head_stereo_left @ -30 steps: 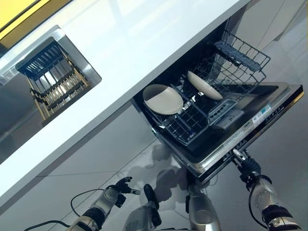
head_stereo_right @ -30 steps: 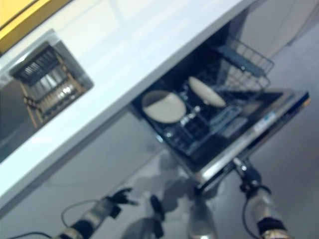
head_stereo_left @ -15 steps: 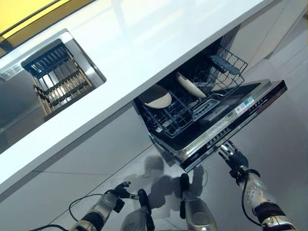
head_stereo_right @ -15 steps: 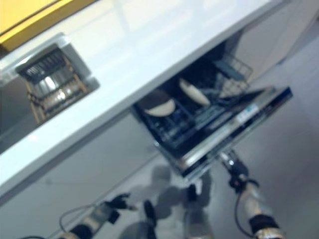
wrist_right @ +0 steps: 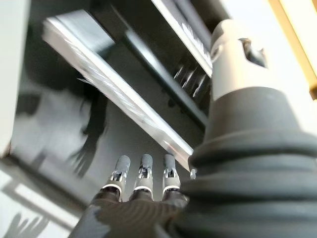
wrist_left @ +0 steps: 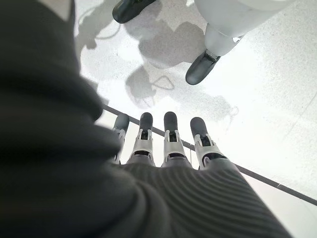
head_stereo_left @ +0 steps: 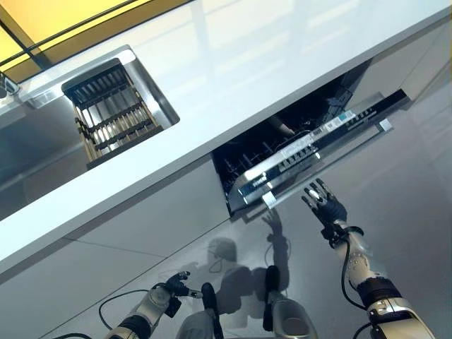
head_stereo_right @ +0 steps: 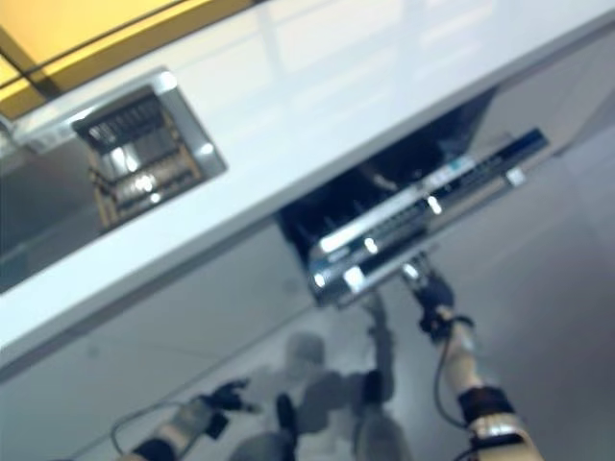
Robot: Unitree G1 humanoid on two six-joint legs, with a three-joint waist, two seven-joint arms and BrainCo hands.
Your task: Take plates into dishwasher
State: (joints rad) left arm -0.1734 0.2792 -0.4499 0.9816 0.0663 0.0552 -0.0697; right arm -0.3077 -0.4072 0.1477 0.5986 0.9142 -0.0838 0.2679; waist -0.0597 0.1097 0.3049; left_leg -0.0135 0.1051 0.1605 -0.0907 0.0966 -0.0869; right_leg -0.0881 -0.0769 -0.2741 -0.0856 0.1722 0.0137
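Dishwasher door (head_stereo_left: 318,145) stands nearly closed under the bench (head_stereo_left: 233,78); only a narrow dark gap shows above its control strip. Through that gap, a bit of rack (head_stereo_left: 244,166) and one pale sliver at about 12 o'clock from the door's middle, possibly a plate (head_stereo_left: 282,128); too little visible to be sure. No plates seen outside the machine, neither on the bench nor in either hand.

Right hand (head_stereo_left: 323,205): raised at 6 o'clock of the door, just below its lower edge, fingers (wrist_right: 142,171) straight and spread, holding nothing. Wrist view puts the fingertips close under the door's front face; contact cannot be confirmed.

Left hand (head_stereo_left: 171,289): low, well away from the dishwasher at about 8 o'clock of the door, over the floor (wrist_left: 257,99). Fingers (wrist_left: 171,134) straight, side by side, empty.

Sink (head_stereo_left: 35,148) at 10 o'clock of the door, with a slatted drainer (head_stereo_left: 113,113) in it; no plates seen there.

Judgement: loading looks finished and the task is in its closing step. What is left is to press the door fully shut; the right hand is placed for that push.
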